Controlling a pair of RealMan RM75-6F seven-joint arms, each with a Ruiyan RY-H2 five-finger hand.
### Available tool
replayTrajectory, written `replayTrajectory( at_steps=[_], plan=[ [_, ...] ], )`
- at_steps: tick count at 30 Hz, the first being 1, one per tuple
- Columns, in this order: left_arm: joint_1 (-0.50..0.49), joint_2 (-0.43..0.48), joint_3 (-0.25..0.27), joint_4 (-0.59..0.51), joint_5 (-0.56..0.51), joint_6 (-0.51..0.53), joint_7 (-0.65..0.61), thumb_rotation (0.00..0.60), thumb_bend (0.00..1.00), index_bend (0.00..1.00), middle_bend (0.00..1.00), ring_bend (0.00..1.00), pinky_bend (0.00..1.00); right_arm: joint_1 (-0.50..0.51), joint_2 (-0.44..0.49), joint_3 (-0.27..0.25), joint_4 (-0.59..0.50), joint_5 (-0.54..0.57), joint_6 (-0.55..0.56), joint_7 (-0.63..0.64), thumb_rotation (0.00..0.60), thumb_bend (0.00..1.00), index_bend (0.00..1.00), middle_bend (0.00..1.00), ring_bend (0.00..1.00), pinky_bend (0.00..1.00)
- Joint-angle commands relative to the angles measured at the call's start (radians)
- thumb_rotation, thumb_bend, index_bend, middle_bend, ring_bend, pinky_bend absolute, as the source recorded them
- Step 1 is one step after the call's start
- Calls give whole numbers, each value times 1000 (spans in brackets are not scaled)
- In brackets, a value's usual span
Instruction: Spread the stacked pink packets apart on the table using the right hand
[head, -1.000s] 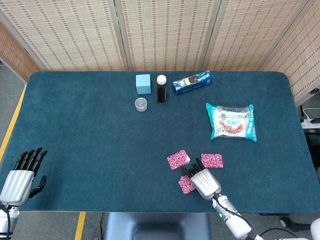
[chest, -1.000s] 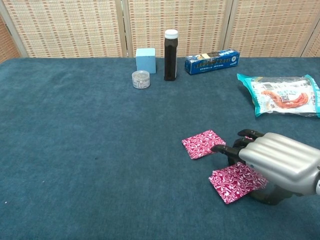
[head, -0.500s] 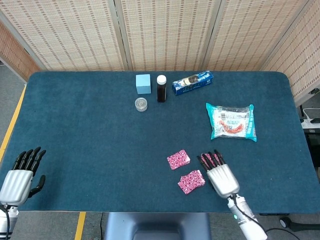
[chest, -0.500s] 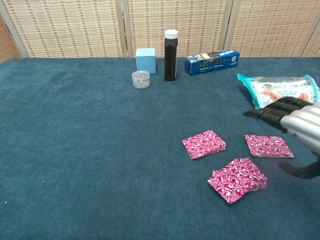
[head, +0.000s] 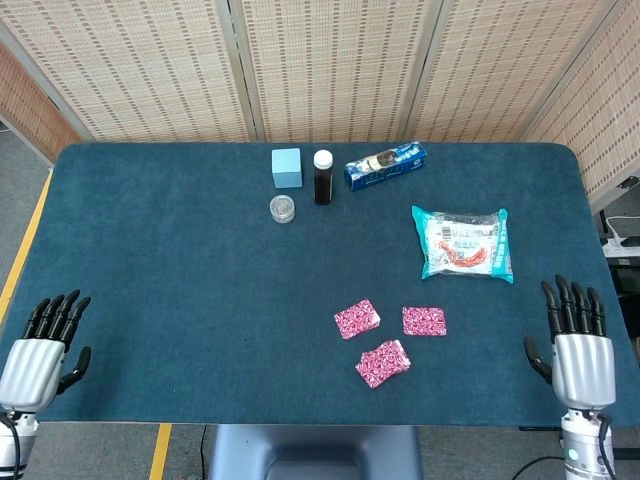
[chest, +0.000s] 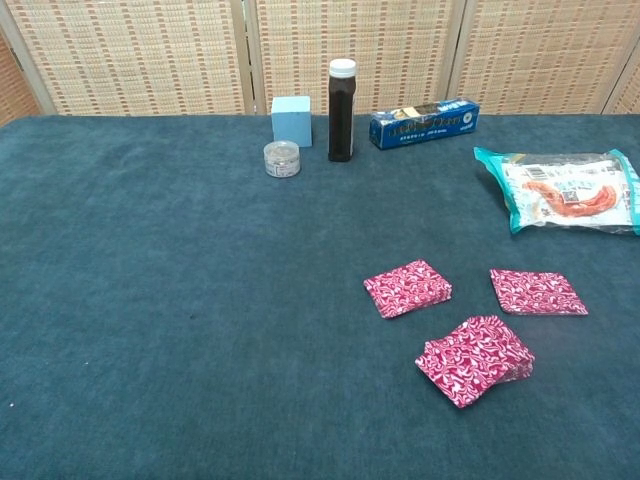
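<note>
Three pink patterned packets lie apart on the blue table near its front: one on the left (head: 357, 318) (chest: 407, 288), one on the right (head: 424, 320) (chest: 537, 292), and one nearest the front (head: 383, 362) (chest: 475, 359). The front one looks like a small stack with offset edges. My right hand (head: 577, 345) hovers at the table's front right corner, fingers straight and apart, holding nothing, well to the right of the packets. At the front left corner my left hand (head: 45, 347) is likewise open and empty. Neither hand shows in the chest view.
At the back stand a light blue box (head: 286, 167), a dark bottle with a white cap (head: 323, 177), a small round jar (head: 283, 208) and a blue carton (head: 385, 165). A teal snack bag (head: 463, 243) lies right of centre.
My right hand has pulled away from the packets to the front right corner, out of the chest view. The right packet it covered now lies bare. The left hand barely moved.
</note>
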Motion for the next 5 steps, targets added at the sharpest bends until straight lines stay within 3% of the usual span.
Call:
replayTrajectory(
  at_steps=[1, 2, 5],
  plan=[
    [-1, -7, 2, -3, 8, 1, 12, 600, 485, 0, 0, 0, 74, -14, 24, 5, 1, -9, -26, 21, 600, 260, 0, 0, 0, 0],
    [52, 14, 65, -13, 63, 54, -11, 600, 486, 0, 0, 0, 74, -18, 30, 8, -3, -8, -30, 26, 600, 260, 0, 0, 0, 0],
    [-25, 15, 2, 7, -24, -68, -28, 600, 487, 0, 0, 0, 74, -27, 38, 16, -10, -12, -34, 36, 600, 260, 0, 0, 0, 0]
  ],
)
